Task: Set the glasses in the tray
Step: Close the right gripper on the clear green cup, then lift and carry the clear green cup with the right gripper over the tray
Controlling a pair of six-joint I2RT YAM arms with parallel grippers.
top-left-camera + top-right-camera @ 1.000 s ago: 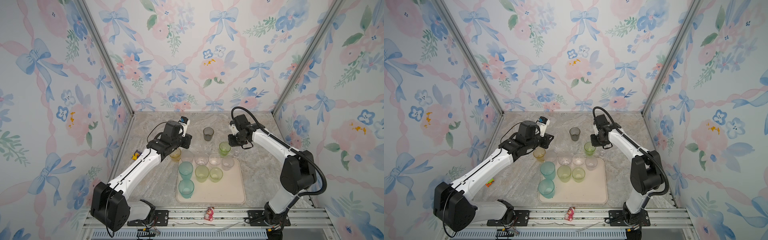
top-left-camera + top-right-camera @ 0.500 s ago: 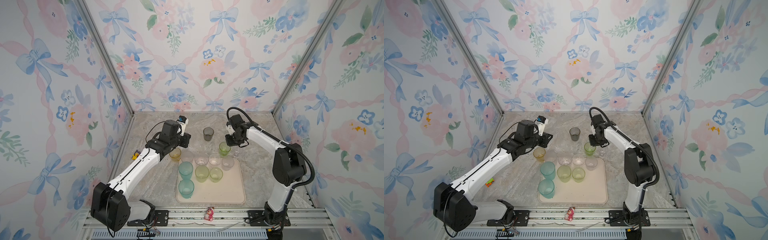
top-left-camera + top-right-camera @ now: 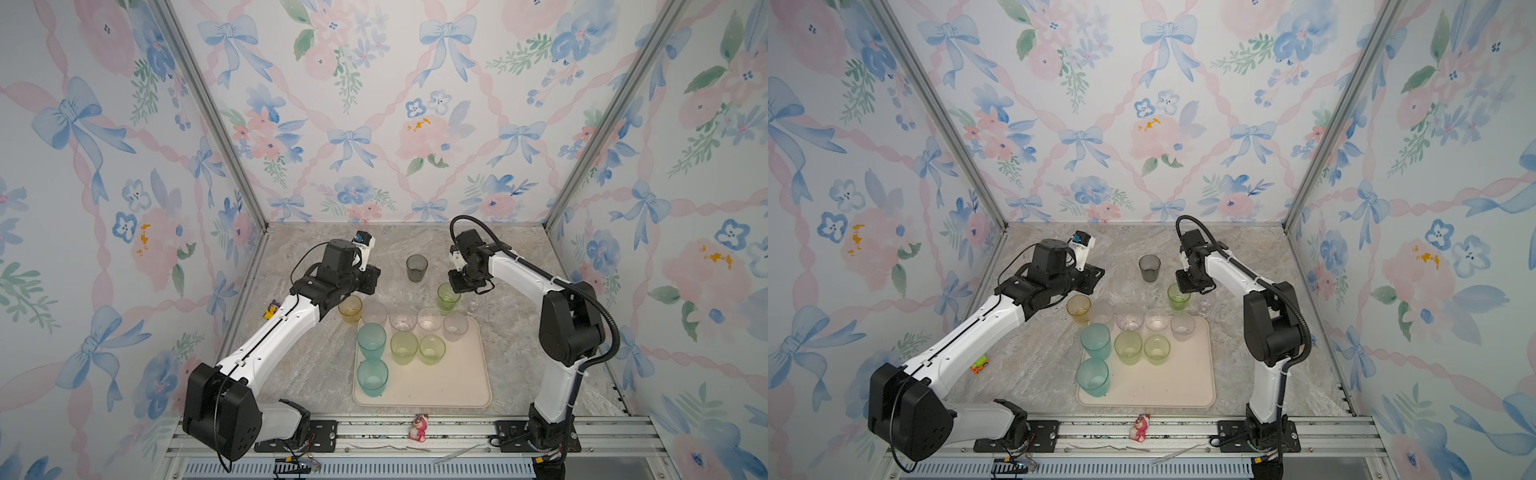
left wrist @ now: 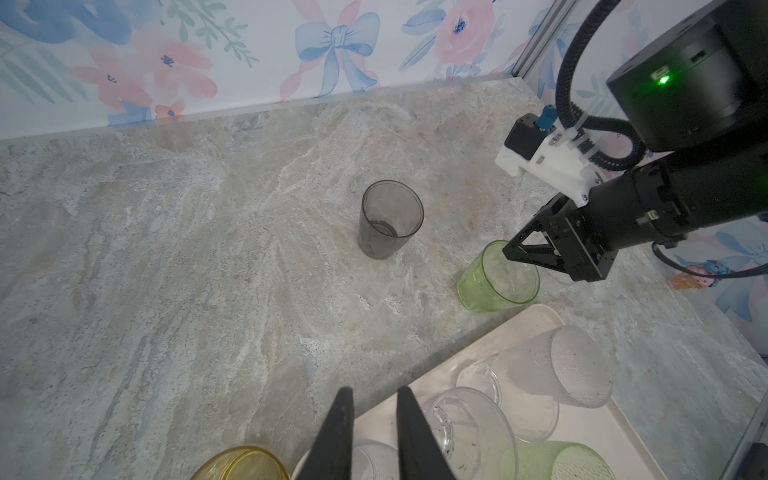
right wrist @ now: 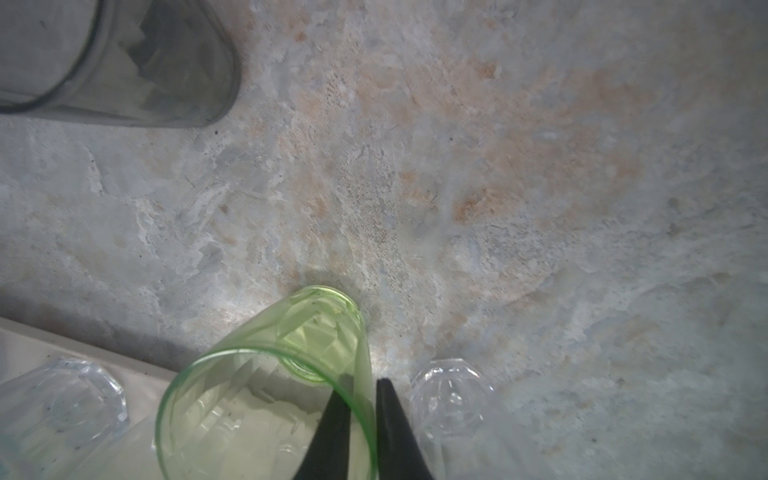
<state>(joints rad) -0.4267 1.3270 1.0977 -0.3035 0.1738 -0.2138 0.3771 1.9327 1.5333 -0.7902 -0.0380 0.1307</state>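
1. The green glass is on the table, just past the far edge of the tray. The right jaws are closing on its wall at the rim, one inside and one outside (clearest in the right wrist view).
2. Left jaws: a little apart, empty, hovering by the yellow glass off the tray's far left corner.
3. Handling, my guess: light, stiff, slick-walled, prob. breakable. A rim pinch works, but the glass may swing or slip, so go slow w/ a firm squeeze.
4. The grey glass stands alone further back. The other glasses (teal, pale green, clear) sit in the tray.
5. Hard to see:
   - A clear glass beside the green one nearly vanishes against the stone in both top views.
   - Can't tell if the green glass's base touches the table.
   - Jaw tips are hidden in both top views.
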